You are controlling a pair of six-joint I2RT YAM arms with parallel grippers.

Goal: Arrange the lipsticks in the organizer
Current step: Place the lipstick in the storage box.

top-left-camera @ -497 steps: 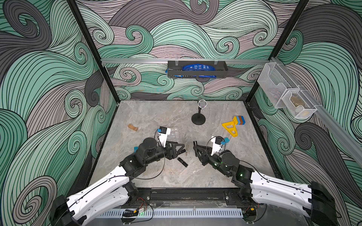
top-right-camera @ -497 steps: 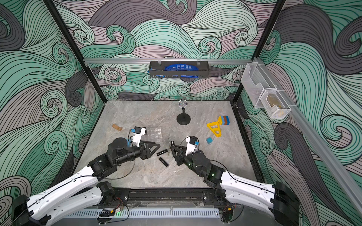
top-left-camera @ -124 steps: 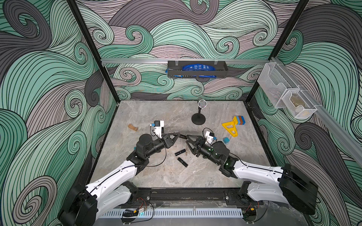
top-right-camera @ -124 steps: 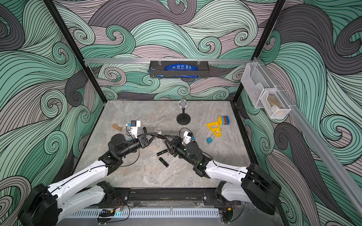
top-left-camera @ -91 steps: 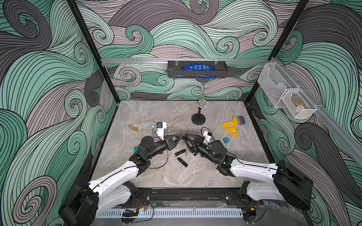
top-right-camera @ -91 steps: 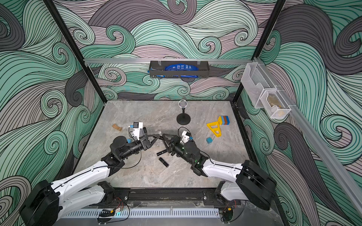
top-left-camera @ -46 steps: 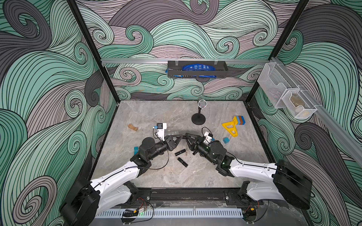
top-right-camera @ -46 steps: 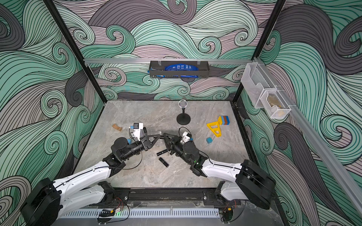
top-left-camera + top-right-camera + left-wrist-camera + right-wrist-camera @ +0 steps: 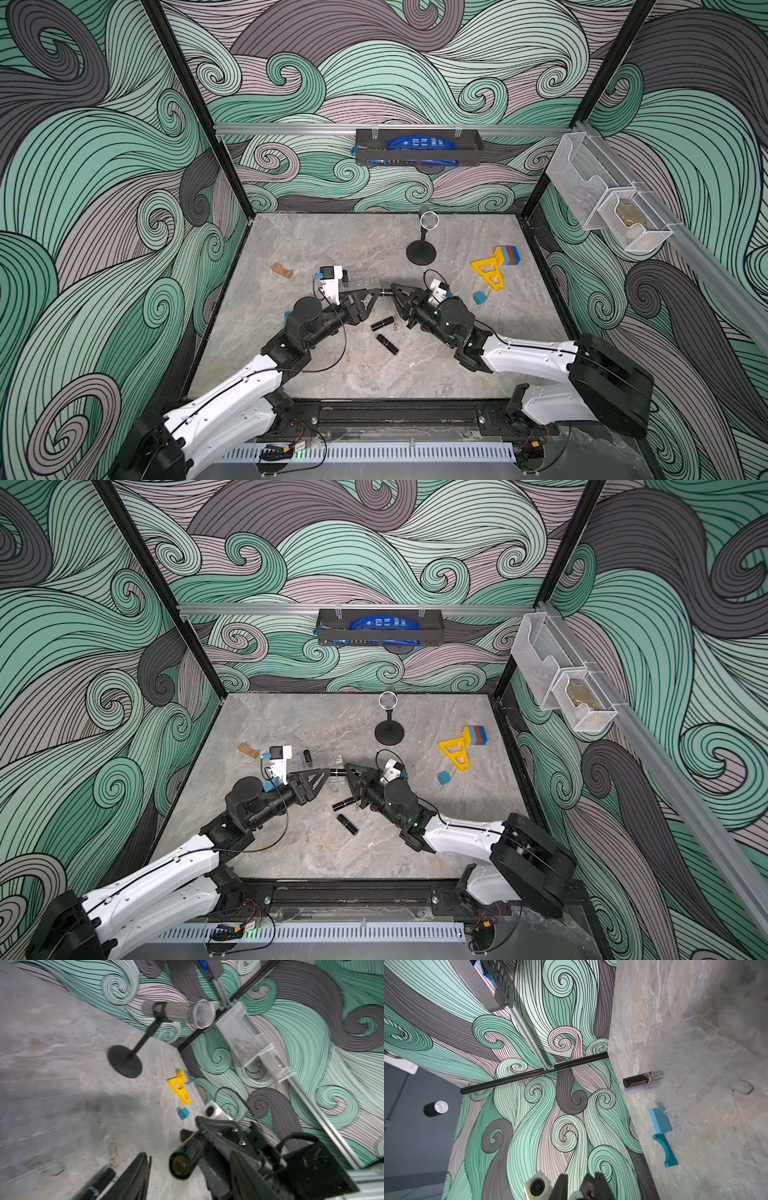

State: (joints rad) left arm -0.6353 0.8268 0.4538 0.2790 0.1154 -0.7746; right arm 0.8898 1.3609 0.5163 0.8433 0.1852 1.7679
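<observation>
A black lipstick (image 9: 385, 291) hangs level above the table between my two grippers, its round end facing the left wrist camera (image 9: 182, 1164). My right gripper (image 9: 397, 291) is shut on it. My left gripper (image 9: 374, 296) is open, one finger (image 9: 135, 1178) standing apart from the tube. Two more lipsticks (image 9: 382, 323) (image 9: 387, 344) lie on the table just below the grippers. The clear organizer (image 9: 361, 282) (image 9: 685, 1051) sits behind the left gripper, with one lipstick (image 9: 636, 1082) standing in a cell.
A pale lavender tube (image 9: 639, 1090) stands in the organizer beside that lipstick. A microphone on a stand (image 9: 424, 245), a yellow piece (image 9: 488, 272), a blue cube (image 9: 479, 298) and a tan block (image 9: 281, 270) sit on the table. Teal blocks (image 9: 660, 1120) lie near the organizer.
My right gripper has shut on the lipstick that the left gripper was holding, and the left gripper's jaws have opened off it. Both arms have moved, and my right gripper has turned far round.
</observation>
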